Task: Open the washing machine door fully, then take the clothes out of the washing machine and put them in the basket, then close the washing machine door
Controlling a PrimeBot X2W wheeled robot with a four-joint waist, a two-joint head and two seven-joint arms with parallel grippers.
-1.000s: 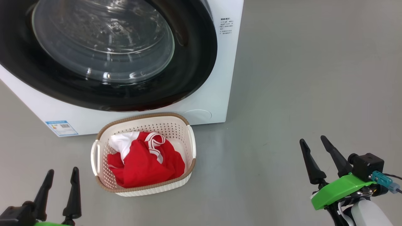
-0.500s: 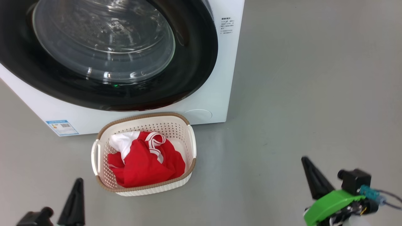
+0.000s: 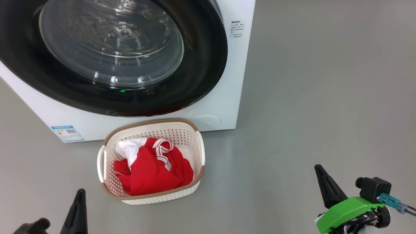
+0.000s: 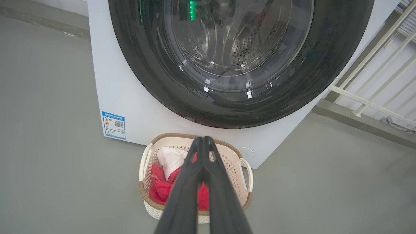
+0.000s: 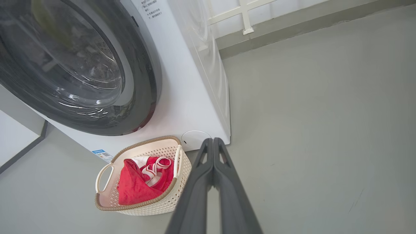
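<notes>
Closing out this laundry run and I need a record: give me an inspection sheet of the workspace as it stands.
Surface: grey floor, basket standing on it.
Job's things: washing machine door looks shut on the white washing machine; red and white clothes lie in the basket.
Clutter: nothing seen.
Grippers: left gripper and right gripper both shut, empty.
Cables: thin cable at the right wrist.
Surroundings: white railing beside the machine.

R fingers (image 5: 195, 195) together, empty | clothes (image 5: 133, 188) in basket (image 5: 152, 208) | door (image 5: 146, 81) prob. closed
</notes>
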